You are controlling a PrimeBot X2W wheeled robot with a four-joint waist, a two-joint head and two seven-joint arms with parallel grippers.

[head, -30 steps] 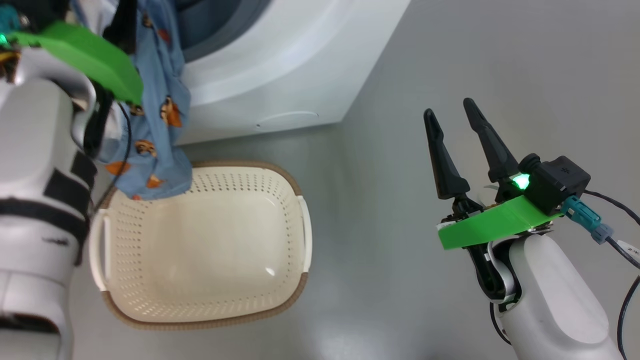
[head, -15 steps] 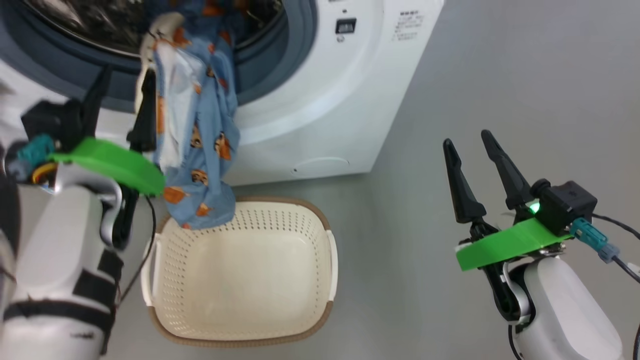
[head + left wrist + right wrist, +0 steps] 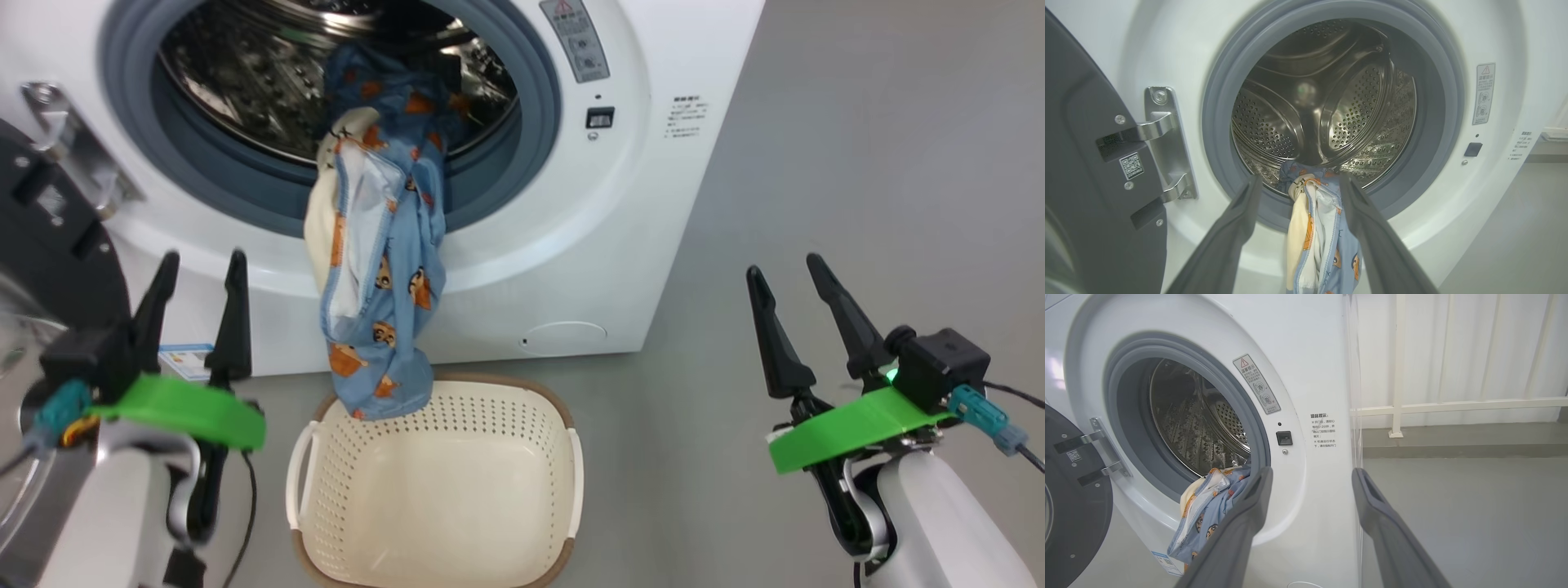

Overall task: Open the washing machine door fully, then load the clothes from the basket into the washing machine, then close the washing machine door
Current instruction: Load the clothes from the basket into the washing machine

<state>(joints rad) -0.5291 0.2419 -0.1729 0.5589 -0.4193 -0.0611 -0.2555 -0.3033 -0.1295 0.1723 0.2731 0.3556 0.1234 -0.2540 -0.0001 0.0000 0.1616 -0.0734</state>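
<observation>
"Blue printed clothes [image 3: 375,269] — where are they?" asks the checker.
"Half in," the annotator says. "The top end lies over the grey gasket [image 3: 531,139] into the steel drum [image 3: 1355,106] of the washing machine [image 3: 653,204]. The rest hangs down the white front, with the lower end at the back rim of the basket [image 3: 522,425]. One garment or both, cannot tell."
"Basket?"
"On the floor [image 3: 816,122] just before the machine, its bottom bare. Probably set there so the lift to the opening is short."
"Grippers?"
"The left gripper [image 3: 203,257] has its fingers spread with nothing between them. It's just left of the hanging cloth, not touching it. The right gripper [image 3: 782,265] is spread too and holds nothing. It's well off to the right over the floor, likely parked out of the way."
"Door?"
"The washing machine door [image 3: 1086,163] is swung wide on its hinge [image 3: 1163,139] at the left, leaving the opening free."
"Step?"
"Loading looks unfinished — the hanging part would likely catch in the door. It probably needs pushing in before closing."
</observation>
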